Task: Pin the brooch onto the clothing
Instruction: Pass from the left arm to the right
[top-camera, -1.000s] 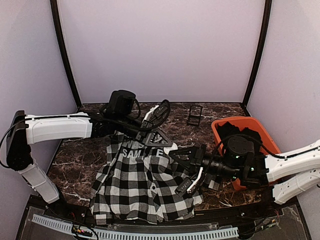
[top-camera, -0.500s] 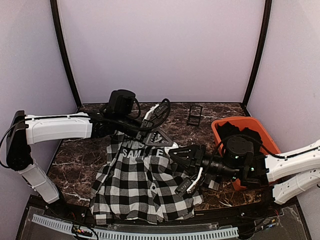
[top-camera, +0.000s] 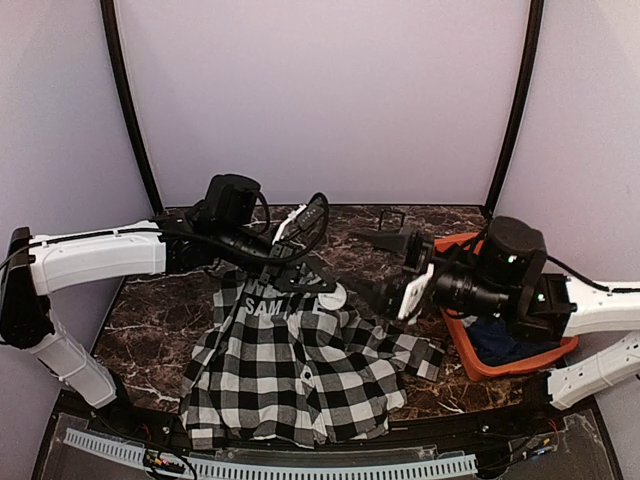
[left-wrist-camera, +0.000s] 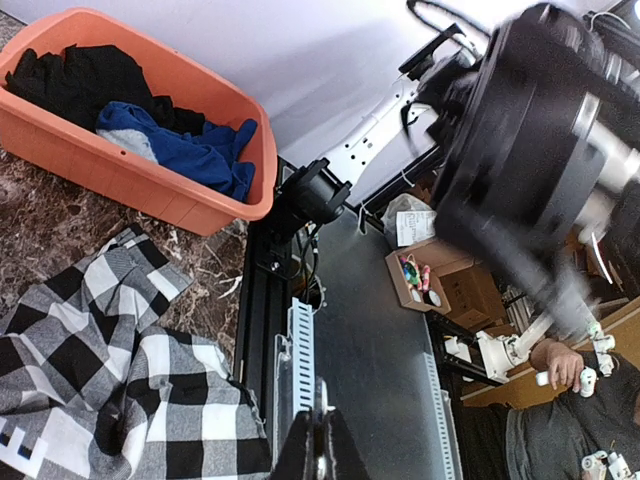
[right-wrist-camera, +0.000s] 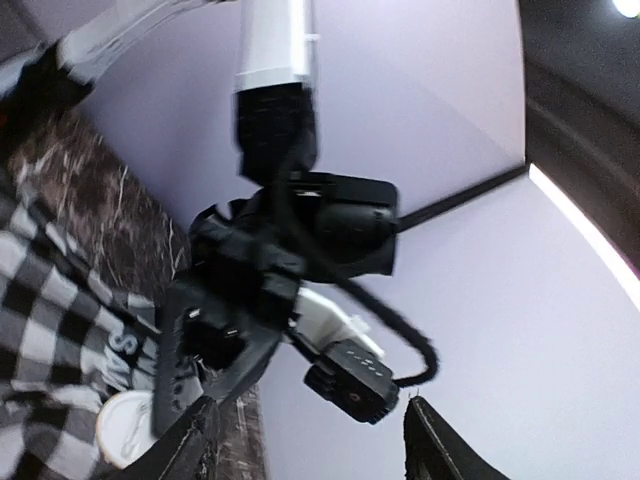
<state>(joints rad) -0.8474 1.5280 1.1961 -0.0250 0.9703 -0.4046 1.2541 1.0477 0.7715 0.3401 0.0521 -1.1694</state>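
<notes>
The clothing (top-camera: 290, 370), a black-and-white checked shirt with white block lettering, lies spread on the marble table; it also shows in the left wrist view (left-wrist-camera: 100, 370) and the right wrist view (right-wrist-camera: 40, 300). My left gripper (top-camera: 325, 288) hovers high over the shirt's collar end, shut on the brooch (top-camera: 331, 296), a small white round disc. Its fingers (left-wrist-camera: 320, 440) pinch the disc edge-on. The brooch (right-wrist-camera: 125, 430) shows face-on under that gripper in the right wrist view. My right gripper (top-camera: 385, 265) hangs raised to the right of it, open and empty (right-wrist-camera: 310, 405).
An orange basket (top-camera: 500, 365) with dark blue and black garments stands at the right; its wall (left-wrist-camera: 150, 190) shows in the left wrist view. The black frame rail (top-camera: 300, 440) runs along the table's near edge. Purple walls enclose the back and sides.
My right gripper has come away from the brooch, opened, and risen up and back to the right. The shirt's right side has come into view. My left gripper has stayed near the collar.
</notes>
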